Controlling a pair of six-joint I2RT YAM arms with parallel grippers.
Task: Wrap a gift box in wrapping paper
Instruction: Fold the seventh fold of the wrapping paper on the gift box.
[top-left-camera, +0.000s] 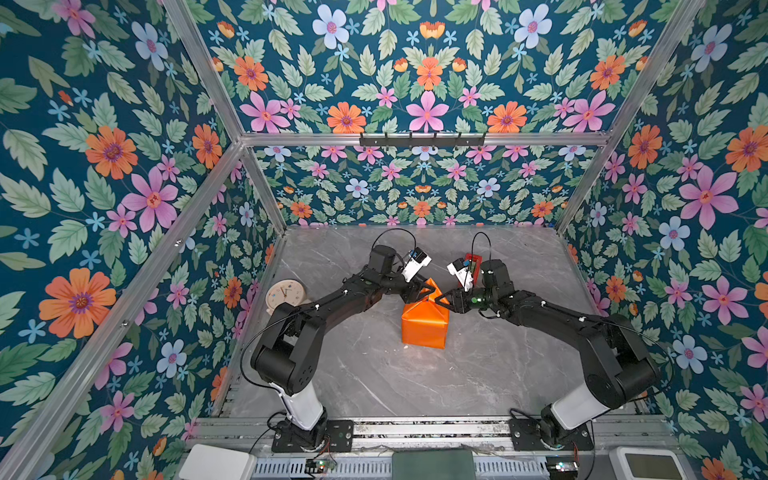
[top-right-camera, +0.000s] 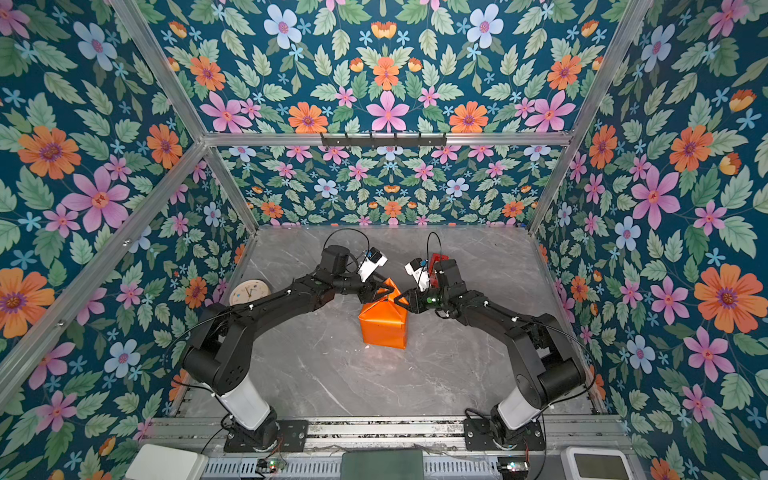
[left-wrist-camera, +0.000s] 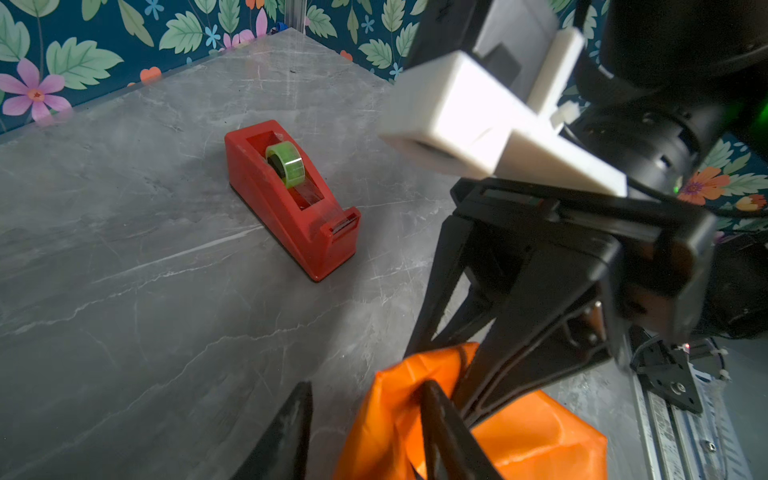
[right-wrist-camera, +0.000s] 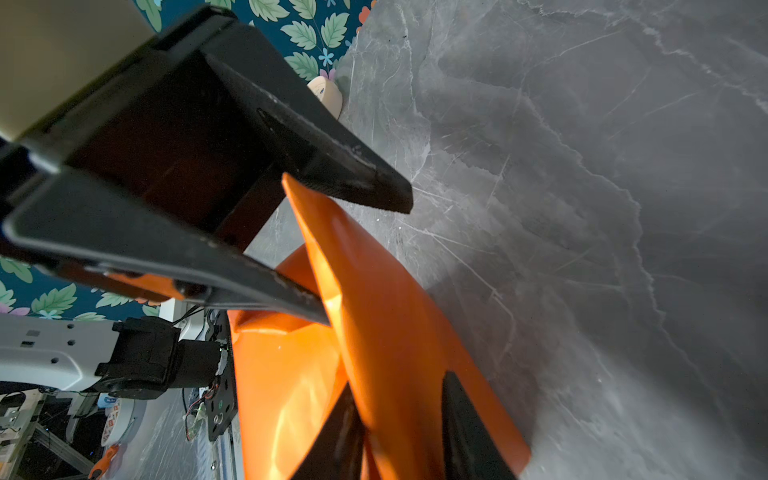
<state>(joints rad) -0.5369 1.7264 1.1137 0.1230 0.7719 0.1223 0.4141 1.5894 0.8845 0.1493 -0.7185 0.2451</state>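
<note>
The grey marble tabletop (top-left-camera: 374, 374) is carrying the gift box, which is hidden inside the glossy orange wrapping paper (top-left-camera: 424, 328) and standing on end at centre frame in both top views. The end flaps are being folded at its upper end. The left gripper (left-wrist-camera: 365, 436) is straddling one flap, fingers half apart and one clear of the paper. The right gripper (right-wrist-camera: 403, 440) is bracketing the opposite flap narrowly; I cannot tell whether it is pinching. The next move, I judge, is pressing both flaps flat, then taking tape from the red tape dispenser (left-wrist-camera: 291, 199).

Orange wrapping paper (top-left-camera: 424, 328) on grey table (top-left-camera: 374, 374)
</note>
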